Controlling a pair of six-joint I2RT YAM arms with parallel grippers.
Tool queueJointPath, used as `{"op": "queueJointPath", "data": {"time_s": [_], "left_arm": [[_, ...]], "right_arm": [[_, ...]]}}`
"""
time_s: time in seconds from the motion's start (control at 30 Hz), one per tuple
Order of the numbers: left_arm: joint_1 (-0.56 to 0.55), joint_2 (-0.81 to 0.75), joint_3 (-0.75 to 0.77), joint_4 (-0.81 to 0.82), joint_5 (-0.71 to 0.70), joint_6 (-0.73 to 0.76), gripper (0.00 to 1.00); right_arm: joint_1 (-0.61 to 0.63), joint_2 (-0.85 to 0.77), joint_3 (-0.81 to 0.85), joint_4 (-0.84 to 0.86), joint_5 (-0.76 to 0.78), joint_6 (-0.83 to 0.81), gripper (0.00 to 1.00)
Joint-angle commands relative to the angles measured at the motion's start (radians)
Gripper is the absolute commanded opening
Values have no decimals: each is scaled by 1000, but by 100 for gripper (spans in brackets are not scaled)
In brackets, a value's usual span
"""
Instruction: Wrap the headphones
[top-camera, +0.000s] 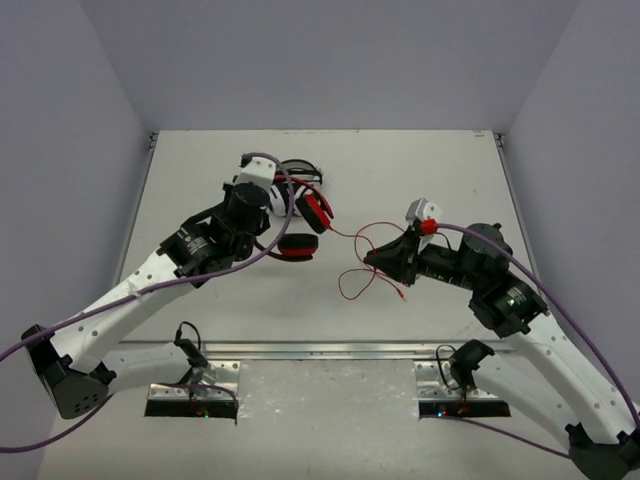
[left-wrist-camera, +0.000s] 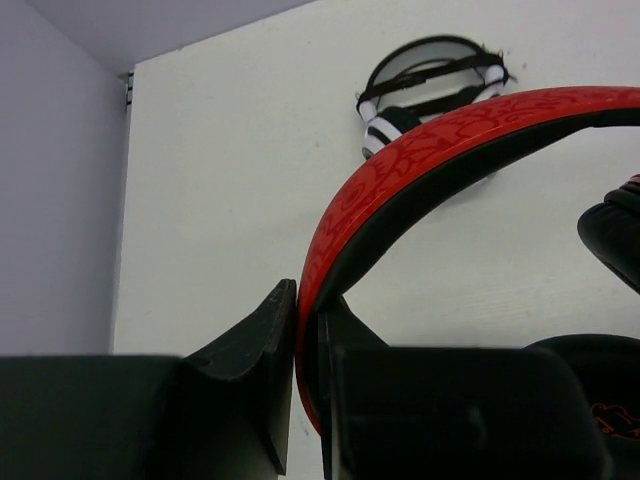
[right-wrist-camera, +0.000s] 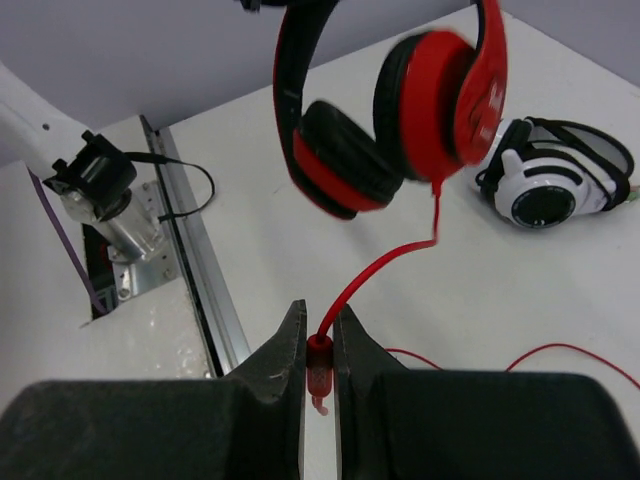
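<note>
Risks, left side first. You hold the headphones (top-camera: 312, 215) by the headband alone, just left of centre in the top view, with both cups hanging below the grip. If you swing that arm, the smooth band could twist or slide between the fingers. The white-and-black headphones (right-wrist-camera: 550, 185) lie close behind, at right in the right wrist view. A low pass could knock them or catch their strap.

Centre: the cable (right-wrist-camera: 385, 265) runs slack, in a bend, from the cup to your right grip. Pull too far apart and you strain the joint at the cup, or drag the band out of the left hold. The loose loops on the table (top-camera: 420, 160), right of centre in the top view, could snag or knot as you wind.

Jaws. Left gripper (left-wrist-camera: 305, 300): closed narrow on the red headband, pads pressed to both faces, low centre in the left wrist view. Right gripper (right-wrist-camera: 319, 345): nearly closed, pinching a thicker red piece of the cable at bottom centre. The hold looks thin, so a slip is likely under tension.
</note>
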Motion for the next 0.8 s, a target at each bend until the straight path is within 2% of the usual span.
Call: {"op": "queueJointPath", "data": {"time_s": [0.0,0.07,0.2,0.33,0.47,0.6,0.77], "left_arm": [[-32,7,-50,139,20,99,0],[-52,4,-85,176,16,130,0],[-81,-17,-98,177,117,182,0],[-154,-13,-142,157,182,236,0],[-200,-31,-171,139,327,251,0],[-236,-57,-205,137,339,265,0],[-246,-25,-208,140,341,265,0]], "right_arm": [[6,72,140,-258,56,-125,1],[9,104,211,-344,44,-161,1],[54,181,294,-447,79,-247,1],[135,245,357,-544,190,-333,1],[175,287,400,-561,273,-406,1],[178,216,362,-463,195,-445,1],[178,169,415,-450,86,-469,1]]}}
